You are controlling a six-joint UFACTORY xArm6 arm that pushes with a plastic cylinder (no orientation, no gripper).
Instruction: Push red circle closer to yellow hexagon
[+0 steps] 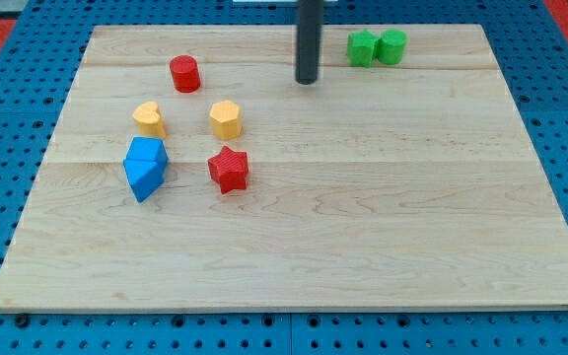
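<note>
Red circle (184,74) is sitting at the desk's (363,237) eleven o'clock, at eleven o'clock from the yellow hexagon (226,119). It is looking small, hard, light and slidey. My tip (308,80) is waiting well off at its three o'clock, touching nothing; I am planning to nudge its far top-left side.

1 camera, raised, angled down, whole wooden board (294,247) in frame

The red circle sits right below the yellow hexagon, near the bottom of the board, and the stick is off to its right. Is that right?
Not quite. The camera view shows the red circle above the yellow hexagon, a bit to its left, near the board's top. My tip is indeed off to the circle's right.
</note>
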